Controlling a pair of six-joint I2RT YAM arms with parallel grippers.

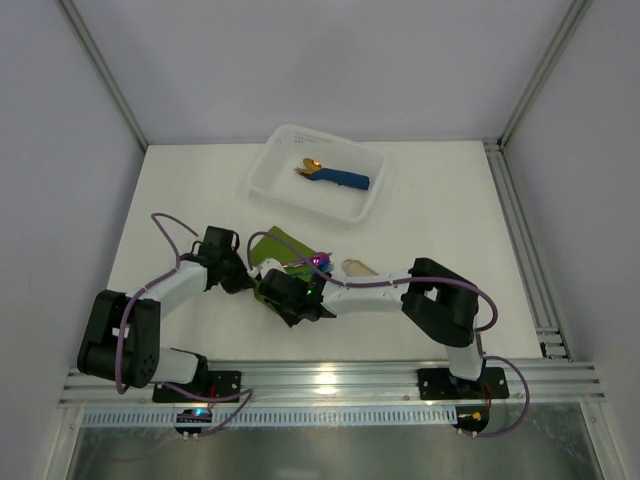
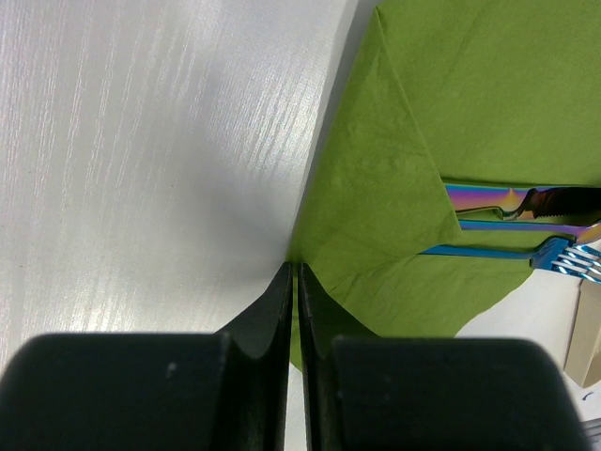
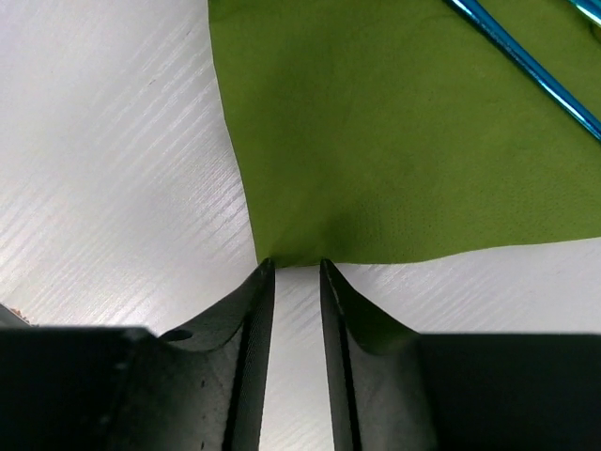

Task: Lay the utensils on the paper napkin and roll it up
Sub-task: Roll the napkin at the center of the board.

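Olive-green paper napkin mid-table, one flap folded over rainbow utensils lying on it, left gripper closed at its folded edge, right gripper slightly parted at a corner, white basket beyond.

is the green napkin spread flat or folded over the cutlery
Partly folded: in the left wrist view a flap of the paper napkin lies over one end of the utensils; the rest lies flat.

Paper napkin mid-table. Utensils on its 4 o'clock part. Oblong piece just beside, 3 o'clock. Bin at 12 o'clock, wrapped cutlery bundle inside. Left gripper at napkin's 8 o'clock edge, right gripper at 6 o'clock corner.
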